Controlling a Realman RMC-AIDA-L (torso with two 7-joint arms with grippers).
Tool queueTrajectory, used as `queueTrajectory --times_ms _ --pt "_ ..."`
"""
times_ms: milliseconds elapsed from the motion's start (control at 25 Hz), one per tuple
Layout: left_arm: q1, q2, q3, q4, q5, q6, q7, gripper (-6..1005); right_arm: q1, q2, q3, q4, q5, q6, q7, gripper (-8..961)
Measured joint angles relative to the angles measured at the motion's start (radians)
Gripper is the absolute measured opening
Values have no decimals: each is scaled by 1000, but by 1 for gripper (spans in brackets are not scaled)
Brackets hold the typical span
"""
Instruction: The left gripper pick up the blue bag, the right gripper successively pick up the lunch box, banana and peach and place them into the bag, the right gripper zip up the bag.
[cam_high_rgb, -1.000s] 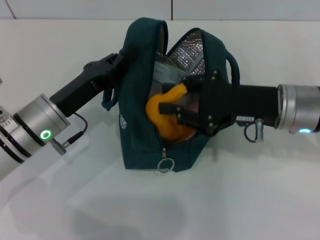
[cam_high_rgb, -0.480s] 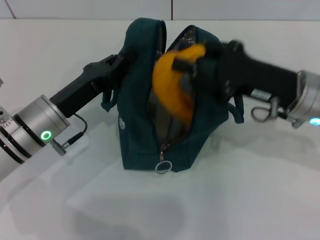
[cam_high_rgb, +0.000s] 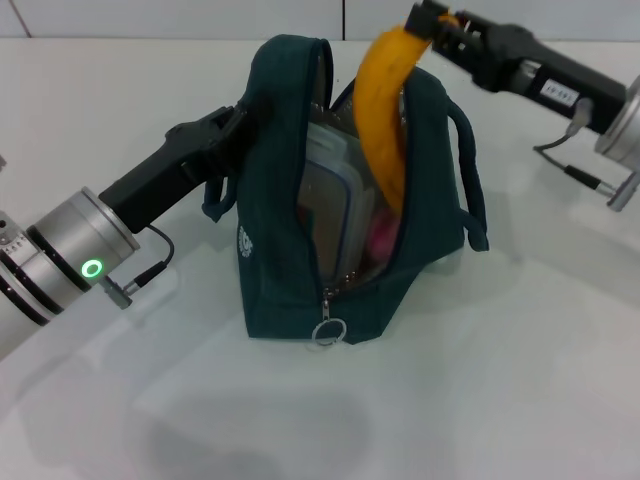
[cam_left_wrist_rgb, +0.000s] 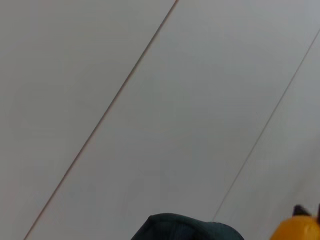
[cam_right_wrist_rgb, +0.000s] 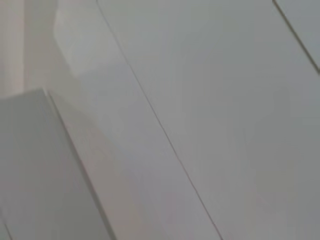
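The blue bag (cam_high_rgb: 275, 250) stands open mid-table, its top edge also showing in the left wrist view as the blue bag (cam_left_wrist_rgb: 185, 229). My left gripper (cam_high_rgb: 238, 122) is shut on the bag's left side near a handle. Inside the mouth stand the lunch box (cam_high_rgb: 335, 200) on edge and a pink peach (cam_high_rgb: 381, 240) beside it. The banana (cam_high_rgb: 382, 110) hangs upright above the opening with its lower end inside the mouth. My right gripper (cam_high_rgb: 437, 20) is shut on its upper end, high at the back right. The banana's tip (cam_left_wrist_rgb: 299, 230) shows in the left wrist view.
The ring zip pull (cam_high_rgb: 330, 331) hangs at the bag's front end. A white table (cam_high_rgb: 520, 380) surrounds the bag, with a wall seam behind. The right wrist view shows only pale panels.
My right gripper has risen and drawn back to the far right with the banana, lifting it from deep in the bag to hang over the mouth. Lunch box and peach now show.
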Motion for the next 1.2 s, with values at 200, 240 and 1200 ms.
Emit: queueTrajectory --times_ms 200,240,1200 --pt "-1 0 0 1 0 0 12 37 2 -22 52 11 -2 -90 102 216" --pt "-1 0 0 1 0 0 12 37 3 -27 59 15 -2 -100 123 207" --pt "-19 3 0 3 0 -33 39 36 18 23 154 -100 -316 147 -159 198"
